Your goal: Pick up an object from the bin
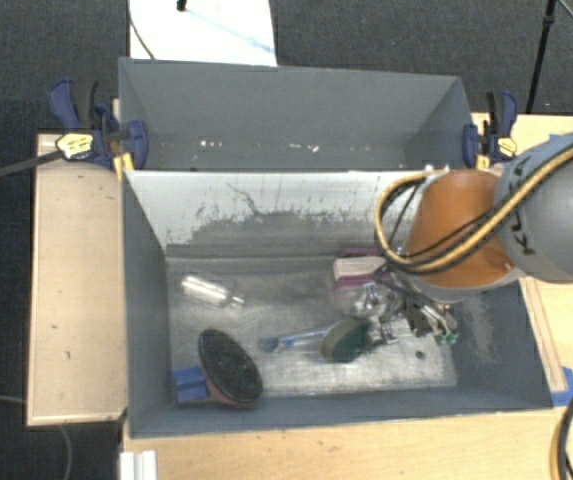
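A dark green, rounded head on a slim blue translucent handle lies on the bin's floor, right of the middle and towards the near wall. Its long axis runs nearly left to right across the view. The handle points left and the green head points right, towards the arm.

The gripper hangs low in the bin just beside that green head, at its upper right. Whether they touch cannot be told, nor whether the pincer is apart or together, as its metal parts blur into one cluster under the orange wrist cover.

A pink and purple box lies just behind the gripper, partly hidden by the arm. Well to the left lies a clear plastic tube. A dark oval brush sits near the front left corner with a small blue block beside it, on the grey metal bin.
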Available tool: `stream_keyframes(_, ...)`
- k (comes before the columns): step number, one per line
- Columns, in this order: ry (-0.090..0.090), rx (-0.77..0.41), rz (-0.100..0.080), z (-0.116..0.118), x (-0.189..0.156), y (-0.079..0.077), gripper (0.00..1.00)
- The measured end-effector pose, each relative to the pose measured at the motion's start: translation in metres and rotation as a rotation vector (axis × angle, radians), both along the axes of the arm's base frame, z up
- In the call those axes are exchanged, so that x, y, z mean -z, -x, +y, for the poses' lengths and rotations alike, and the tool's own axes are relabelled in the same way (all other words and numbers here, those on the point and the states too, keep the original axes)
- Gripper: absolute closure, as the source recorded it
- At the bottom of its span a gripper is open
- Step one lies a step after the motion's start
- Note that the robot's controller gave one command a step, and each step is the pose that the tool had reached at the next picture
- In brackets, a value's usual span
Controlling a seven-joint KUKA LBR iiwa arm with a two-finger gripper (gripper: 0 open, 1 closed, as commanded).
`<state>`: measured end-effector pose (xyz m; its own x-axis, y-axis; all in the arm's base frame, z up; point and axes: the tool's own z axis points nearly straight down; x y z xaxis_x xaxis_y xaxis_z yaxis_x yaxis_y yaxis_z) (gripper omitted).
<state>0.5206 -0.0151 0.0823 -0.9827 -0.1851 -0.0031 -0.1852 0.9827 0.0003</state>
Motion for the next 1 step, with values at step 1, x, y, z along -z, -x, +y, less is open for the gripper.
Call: stream_keyframes(1, 0.001, -0.044, -0.007, 0.0043, -0.1434, 0.0178, 1.00)
